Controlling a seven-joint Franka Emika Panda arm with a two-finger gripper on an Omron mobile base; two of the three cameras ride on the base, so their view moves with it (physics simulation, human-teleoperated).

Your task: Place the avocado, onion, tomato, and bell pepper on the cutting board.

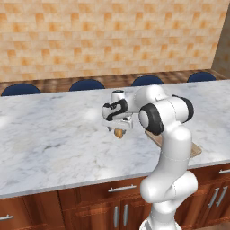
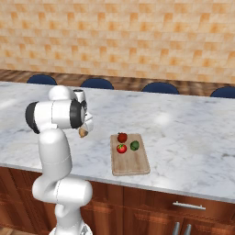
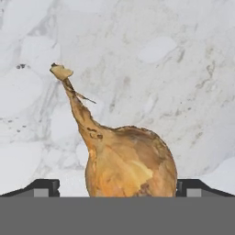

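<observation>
The onion (image 3: 131, 160), a tan bulb with a thin dry stem pointing up-left in the hand view, lies on the marble counter (image 1: 54, 139). My gripper (image 3: 118, 189) is open and low over it, one fingertip on each side of the bulb, with a gap on the left. From the base views the onion (image 1: 118, 133) (image 2: 83, 133) peeks out under the gripper (image 1: 119, 127). The cutting board (image 2: 131, 167) lies to the right near the front edge. On it sit the dark-green avocado (image 2: 134, 145) and two red items (image 2: 121, 142); I cannot tell tomato from bell pepper.
My arm (image 1: 168, 134) hides most of the board (image 1: 196, 149) in the left base view. Blue stool tops (image 2: 96, 83) line the counter's far side. Wooden cabinets with handles (image 1: 122, 188) run below the front edge.
</observation>
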